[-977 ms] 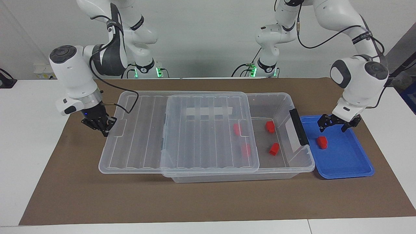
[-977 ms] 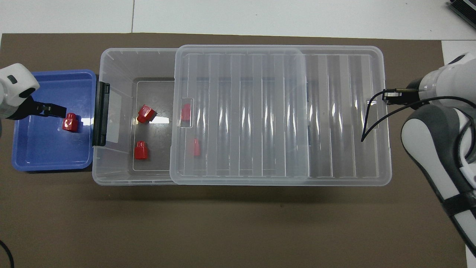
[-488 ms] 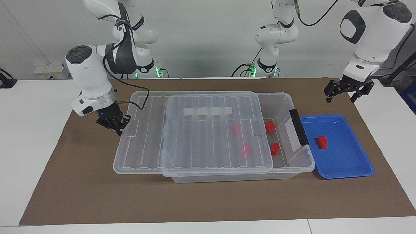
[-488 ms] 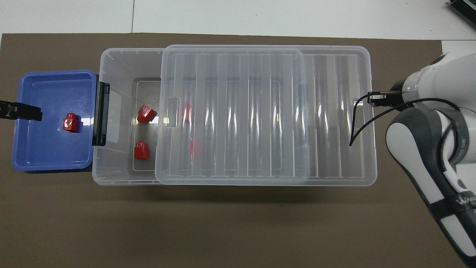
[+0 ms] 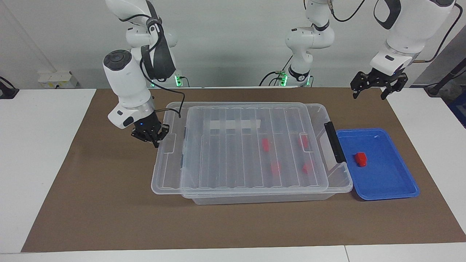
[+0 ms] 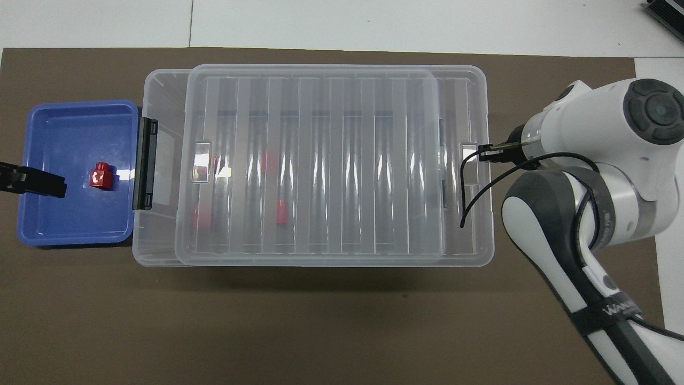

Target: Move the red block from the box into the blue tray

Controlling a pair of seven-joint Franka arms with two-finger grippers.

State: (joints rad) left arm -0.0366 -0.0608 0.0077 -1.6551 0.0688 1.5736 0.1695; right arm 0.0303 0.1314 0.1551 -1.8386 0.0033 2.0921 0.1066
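Observation:
One red block (image 5: 361,159) (image 6: 100,176) lies in the blue tray (image 5: 386,174) (image 6: 75,219). My left gripper (image 5: 375,87) (image 6: 57,187) hangs open and empty, high over the tray's robot-side edge. The clear box (image 5: 262,198) (image 6: 160,107) stands beside the tray. Its ribbed lid (image 5: 236,153) (image 6: 320,160) covers nearly all of it. Several more red blocks (image 5: 275,168) (image 6: 281,211) show through the lid. My right gripper (image 5: 152,136) (image 6: 487,153) is shut on the lid's end rim at the right arm's end of the box.
The box's black clip handle (image 5: 334,142) (image 6: 145,163) faces the tray. A brown mat (image 5: 109,203) covers the table under everything. A cable loops from the right wrist over the lid's end (image 6: 465,214).
The lid slid toward the left arm's end together with my right gripper and now covers the blocks in the box. My left gripper rose from the tray, leaving the block there.

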